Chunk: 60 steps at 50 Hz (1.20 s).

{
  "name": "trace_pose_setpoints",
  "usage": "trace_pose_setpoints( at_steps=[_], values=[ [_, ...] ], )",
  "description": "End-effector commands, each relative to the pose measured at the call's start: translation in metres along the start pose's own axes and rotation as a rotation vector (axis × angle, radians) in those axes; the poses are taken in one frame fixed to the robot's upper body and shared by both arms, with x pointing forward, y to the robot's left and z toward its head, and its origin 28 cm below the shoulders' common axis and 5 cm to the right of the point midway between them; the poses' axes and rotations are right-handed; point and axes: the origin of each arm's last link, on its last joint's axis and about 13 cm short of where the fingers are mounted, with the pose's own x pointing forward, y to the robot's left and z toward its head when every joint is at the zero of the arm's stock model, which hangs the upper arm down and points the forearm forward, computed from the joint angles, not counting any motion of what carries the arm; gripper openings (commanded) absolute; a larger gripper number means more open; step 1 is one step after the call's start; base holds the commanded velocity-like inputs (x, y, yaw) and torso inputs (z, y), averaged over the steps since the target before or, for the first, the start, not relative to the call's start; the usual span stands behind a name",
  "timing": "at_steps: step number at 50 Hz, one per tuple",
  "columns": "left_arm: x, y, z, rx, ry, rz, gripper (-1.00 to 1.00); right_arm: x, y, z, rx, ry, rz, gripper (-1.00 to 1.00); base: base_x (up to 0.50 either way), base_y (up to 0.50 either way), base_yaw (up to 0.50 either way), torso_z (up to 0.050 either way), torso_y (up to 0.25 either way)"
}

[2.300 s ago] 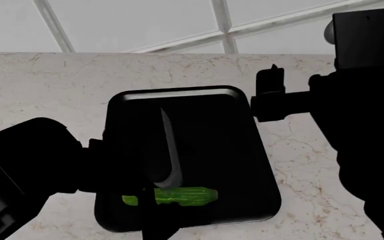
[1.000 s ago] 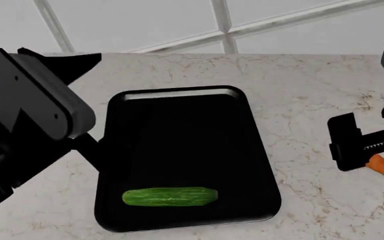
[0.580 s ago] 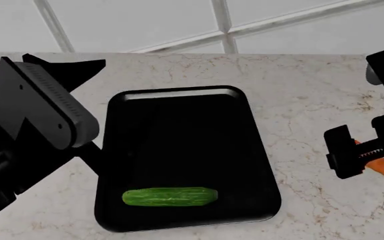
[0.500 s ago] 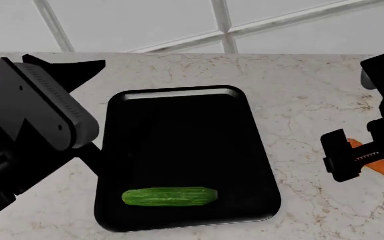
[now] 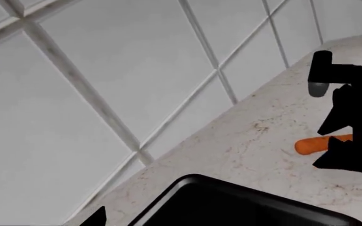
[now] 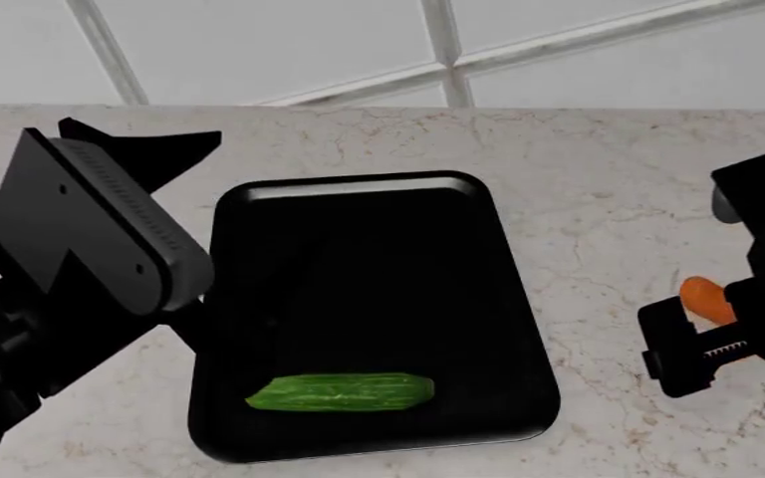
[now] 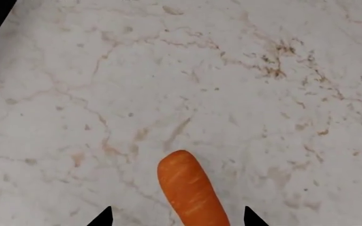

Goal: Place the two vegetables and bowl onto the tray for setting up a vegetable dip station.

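A pale veined marble counter (image 6: 596,189) runs back to a wall of large white tiles (image 5: 105,70) with grey grout. The left gripper (image 6: 143,149) hangs raised over the counter; its fingertips barely show, so I cannot tell how far apart they are, and it holds nothing visible. Just to its right lies the tray (image 6: 356,189), its left edge partly hidden behind the arm; the cucumber (image 6: 340,391) rests crosswise at the near end. Well right of the tray, the right gripper (image 7: 176,217) stands spread, its two tips on either side of the carrot (image 7: 190,188) without touching. The carrot's blunt end and more of its length show. No bowl is in view.
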Motion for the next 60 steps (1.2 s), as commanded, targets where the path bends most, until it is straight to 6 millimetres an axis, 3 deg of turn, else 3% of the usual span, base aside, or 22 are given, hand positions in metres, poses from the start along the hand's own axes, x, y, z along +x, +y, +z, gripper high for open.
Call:
trace_pose_setpoints(
  at_steps=[1,8,9,22,32,43,50,57,60],
  values=[
    [0.0,-0.002,-0.001,0.005,0.009,0.0,1.0,0.013,-0.002,-0.011,0.0,0.059,-0.048,1.0,0.0,0.0,0.0,0.0,0.0],
    [-0.001,-0.001,-0.004,0.002,0.011,0.008,1.0,0.02,-0.001,-0.011,-0.014,0.127,-0.025,1.0,0.0,0.0,0.0,0.0,0.0],
    [0.0,0.0,-0.004,0.004,0.012,0.011,1.0,0.021,-0.001,-0.011,-0.018,0.133,-0.022,-1.0,0.0,0.0,0.0,-0.01,0.0],
    [-0.003,0.0,-0.004,-0.009,0.01,0.024,1.0,0.024,0.008,-0.007,-0.032,0.211,0.037,-1.0,0.0,0.0,0.0,-0.002,0.0],
    [-0.005,0.013,0.007,-0.091,-0.01,0.175,1.0,-0.013,0.035,0.046,-0.066,0.109,0.089,-1.0,0.0,0.0,0.0,-0.001,0.0],
    [-0.012,0.012,0.01,-0.101,-0.026,0.185,1.0,-0.042,0.045,0.083,0.014,0.013,0.057,-1.0,0.0,0.0,0.0,0.0,0.0],
    [-0.016,0.013,0.008,-0.115,-0.031,0.192,1.0,-0.052,0.046,0.096,0.052,-0.025,0.033,-1.0,0.0,0.0,0.0,0.0,0.0],
    [-0.018,0.015,0.006,-0.137,-0.038,0.206,1.0,-0.058,0.065,0.119,0.127,-0.092,0.103,-1.0,0.0,0.0,0.0,0.0,0.0],
    [-0.019,0.016,0.005,-0.146,-0.042,0.209,1.0,-0.055,0.072,0.127,0.133,-0.019,0.041,-1.0,0.0,0.0,0.0,0.0,0.0]
  ],
)
